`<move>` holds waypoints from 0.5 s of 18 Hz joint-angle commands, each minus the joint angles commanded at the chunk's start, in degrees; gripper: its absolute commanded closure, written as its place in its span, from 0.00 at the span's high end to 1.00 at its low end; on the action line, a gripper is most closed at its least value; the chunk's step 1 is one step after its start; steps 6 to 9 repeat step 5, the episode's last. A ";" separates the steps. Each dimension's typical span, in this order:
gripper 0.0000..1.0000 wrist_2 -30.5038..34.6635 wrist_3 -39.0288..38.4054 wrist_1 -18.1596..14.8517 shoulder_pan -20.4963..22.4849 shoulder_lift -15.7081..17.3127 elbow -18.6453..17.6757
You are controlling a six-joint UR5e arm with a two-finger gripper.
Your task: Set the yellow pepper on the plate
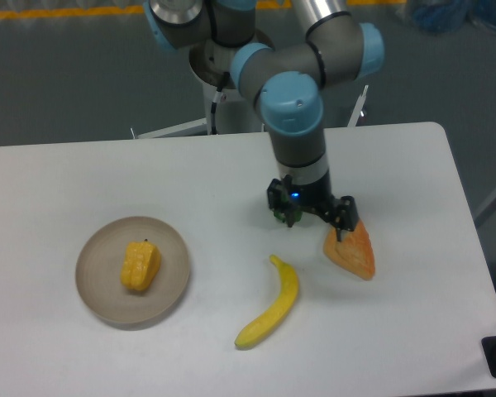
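The yellow pepper [140, 265] lies on the beige plate [99, 298] at the left of the table, free of any grip. My gripper [312, 221] hangs far to the right of it, open and empty, above the gap between the green pepper and the orange wedge. Its fingers [341, 223] point down, one near the wedge's top.
A green pepper [283, 217] is mostly hidden behind the gripper. An orange triangular wedge [353, 247] lies just right of it. A yellow banana [270, 307] lies in front, near the middle. The table's right edge runs well clear of the wedge.
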 joint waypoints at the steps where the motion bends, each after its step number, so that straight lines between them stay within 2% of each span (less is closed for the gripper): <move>1: 1.00 0.00 0.35 0.00 0.09 0.00 0.09; 9: 1.00 -0.18 0.53 0.09 0.26 0.09 0.26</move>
